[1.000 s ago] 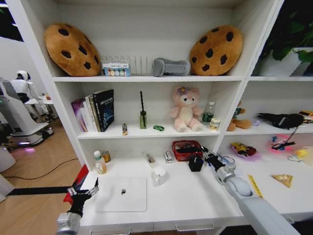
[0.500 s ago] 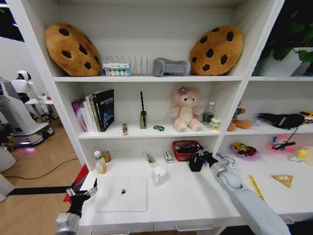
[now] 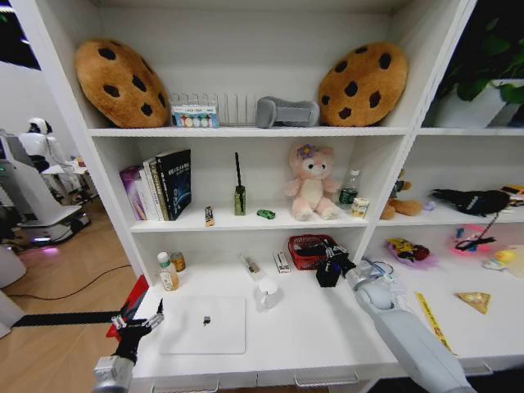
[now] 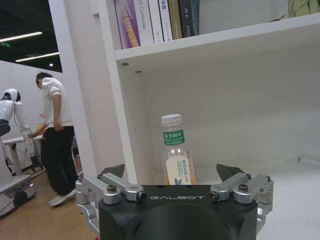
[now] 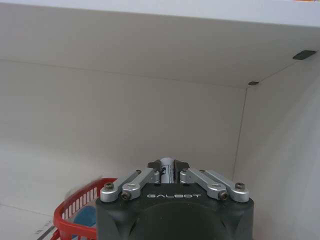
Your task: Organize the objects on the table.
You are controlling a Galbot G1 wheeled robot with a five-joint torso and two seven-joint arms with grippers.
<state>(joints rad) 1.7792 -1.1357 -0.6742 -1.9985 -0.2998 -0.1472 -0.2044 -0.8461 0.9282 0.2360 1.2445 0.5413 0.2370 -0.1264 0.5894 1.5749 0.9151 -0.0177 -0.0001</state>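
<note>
Laptop (image 3: 204, 324): one; bottles: more than one.

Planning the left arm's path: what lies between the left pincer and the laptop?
Nothing: in the head view, bare desk separates the left pincer from the laptop.

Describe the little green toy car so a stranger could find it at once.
Start at the white bookshelf and go to the middle shelf, the one holding books and a pink teddy bear. The green toy car sits left of the bear's feet, right of a dark bottle; it is the smallest, lowest green thing there.
</note>
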